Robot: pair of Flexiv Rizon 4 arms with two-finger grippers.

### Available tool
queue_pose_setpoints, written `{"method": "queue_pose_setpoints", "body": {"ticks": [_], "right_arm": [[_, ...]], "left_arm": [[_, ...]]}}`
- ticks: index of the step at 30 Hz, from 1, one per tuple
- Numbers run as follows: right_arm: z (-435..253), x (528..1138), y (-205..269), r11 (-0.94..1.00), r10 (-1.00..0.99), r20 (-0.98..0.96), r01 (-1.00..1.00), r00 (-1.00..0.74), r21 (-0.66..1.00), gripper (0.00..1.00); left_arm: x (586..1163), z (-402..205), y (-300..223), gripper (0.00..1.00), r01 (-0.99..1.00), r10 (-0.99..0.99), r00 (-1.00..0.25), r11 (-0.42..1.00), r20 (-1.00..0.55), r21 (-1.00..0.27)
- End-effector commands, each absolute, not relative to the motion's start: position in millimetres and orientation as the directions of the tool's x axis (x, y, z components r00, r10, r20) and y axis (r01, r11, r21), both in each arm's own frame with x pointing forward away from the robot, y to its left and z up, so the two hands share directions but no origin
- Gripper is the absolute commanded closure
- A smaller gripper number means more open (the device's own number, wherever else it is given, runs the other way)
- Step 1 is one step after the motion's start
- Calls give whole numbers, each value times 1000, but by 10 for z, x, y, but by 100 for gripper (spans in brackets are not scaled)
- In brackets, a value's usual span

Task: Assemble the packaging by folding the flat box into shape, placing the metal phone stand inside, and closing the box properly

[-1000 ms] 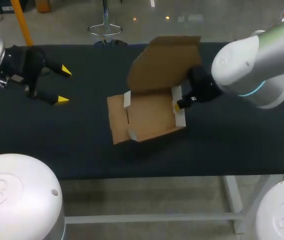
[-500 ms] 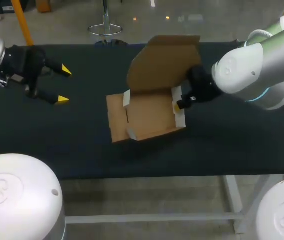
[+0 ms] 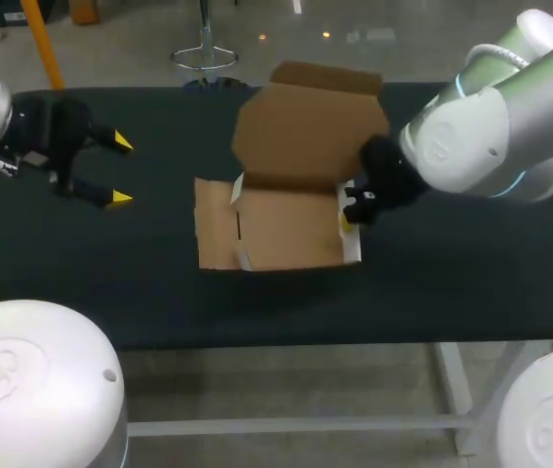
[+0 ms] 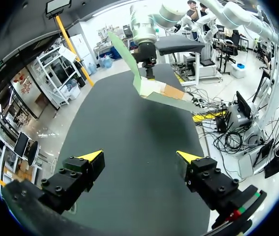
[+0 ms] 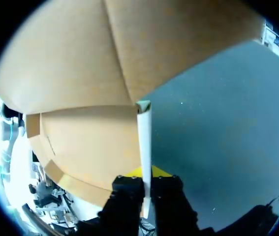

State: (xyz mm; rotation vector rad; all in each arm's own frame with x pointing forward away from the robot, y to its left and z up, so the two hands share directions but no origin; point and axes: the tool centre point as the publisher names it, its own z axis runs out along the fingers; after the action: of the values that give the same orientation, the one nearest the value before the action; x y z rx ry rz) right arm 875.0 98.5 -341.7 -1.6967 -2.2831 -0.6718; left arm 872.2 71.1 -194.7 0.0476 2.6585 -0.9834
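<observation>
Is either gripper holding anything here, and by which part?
The right gripper pinches the box by its upright right side wall. The left gripper is open and empty.

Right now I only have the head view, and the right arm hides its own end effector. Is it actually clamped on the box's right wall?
Observer: Yes. In the right wrist view the right end effector has one finger on each side of the white right wall, and both touch it.
Operator: Lid angle? I can't judge it from above.
Observer: The left wrist view catches it edge-on. The lid stands steeply and leans back, not folded over.
</observation>
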Motion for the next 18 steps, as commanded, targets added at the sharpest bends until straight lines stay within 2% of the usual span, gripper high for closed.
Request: {"method": "queue_pose_setpoints", "body": {"ticks": [1,10,18], "right_arm": [[-3373,8618,957,178,925,300,964,-233,200,100],[-3527,8340,805,46,960,270,993,-74,108,100],[-3527,8340,805,46,960,270,993,-74,108,100]], "left_arm": [[8661,-1983,719,0,130,-90,-947,773,-309,-622],[8653,-2057,737,0,134,-75,-945,801,-319,-584],[8653,-2057,737,0,134,-75,-945,801,-319,-584]]}}
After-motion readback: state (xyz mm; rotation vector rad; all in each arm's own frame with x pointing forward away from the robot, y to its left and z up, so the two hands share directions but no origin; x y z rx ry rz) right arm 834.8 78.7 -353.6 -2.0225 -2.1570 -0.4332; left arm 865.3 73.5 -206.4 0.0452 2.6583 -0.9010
